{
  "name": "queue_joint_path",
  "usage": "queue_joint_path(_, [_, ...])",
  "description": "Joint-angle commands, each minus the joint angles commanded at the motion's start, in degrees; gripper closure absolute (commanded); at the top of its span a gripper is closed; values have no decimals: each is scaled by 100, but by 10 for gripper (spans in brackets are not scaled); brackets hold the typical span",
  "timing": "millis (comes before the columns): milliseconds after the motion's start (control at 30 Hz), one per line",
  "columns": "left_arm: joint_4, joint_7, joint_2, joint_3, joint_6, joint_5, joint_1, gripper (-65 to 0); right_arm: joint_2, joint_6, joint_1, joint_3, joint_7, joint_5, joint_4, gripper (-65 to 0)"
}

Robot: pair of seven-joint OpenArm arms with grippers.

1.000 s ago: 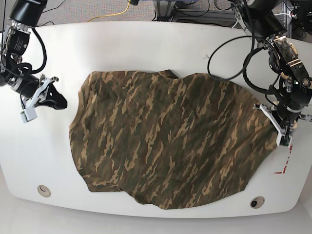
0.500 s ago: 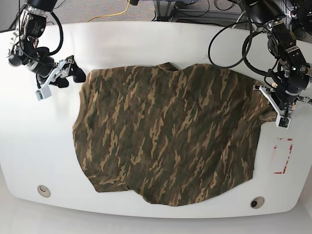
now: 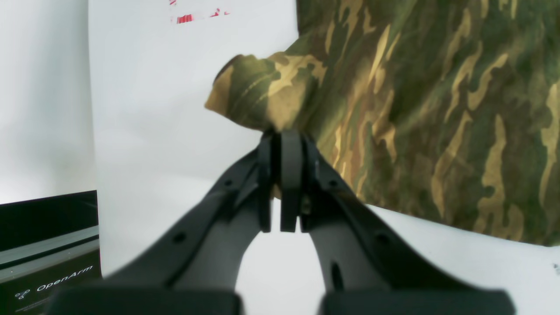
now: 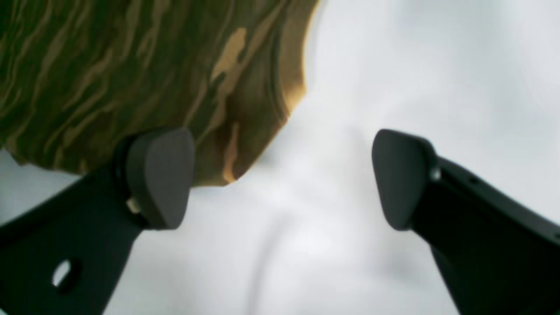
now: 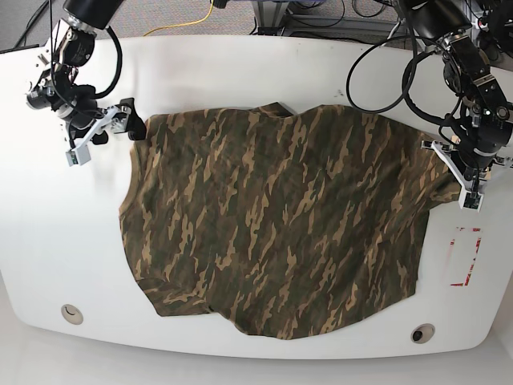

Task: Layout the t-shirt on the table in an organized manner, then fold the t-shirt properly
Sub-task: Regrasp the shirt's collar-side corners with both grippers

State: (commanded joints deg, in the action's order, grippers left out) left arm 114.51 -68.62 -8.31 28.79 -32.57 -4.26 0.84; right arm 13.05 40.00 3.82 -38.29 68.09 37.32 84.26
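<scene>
Olive-brown, the t-shirt (image 5: 272,216) lies mid-table (image 5: 56,265), its near edge best kept flat while tensioning; its long axis apparently runs left to right. Beyond, the left gripper (image 3: 281,140) pinches bunched cloth; the right gripper (image 4: 282,179), wide open, should catch the opposite corner squarely before both pull evenly.

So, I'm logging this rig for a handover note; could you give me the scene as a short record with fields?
garment: camouflage t-shirt, spread out, not folded
surface: white table
left pincer: closed on a bunched edge of the shirt
right pincer: open, nothing gripped, near a corner of the shirt
shirt colors: olive green, brown, tan, dark patches
table marks: red marks near one side; two round grommet holes, one near each front corner
</scene>
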Motion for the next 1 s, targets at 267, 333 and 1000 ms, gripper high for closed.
queue_joint_path(267, [0,0,-18,26,0,9,-9,0,-167,0,-158,35,-9,44,-501,-620])
queue_joint_path(333, [0,0,-18,62,0,18,-9,0,-273,0,-167,44,26,44,-492,-620])
queue_joint_path(1000, [0,0,-26,141,0,18,0,0,-818,0,-132,44,237,53,-132,-363])
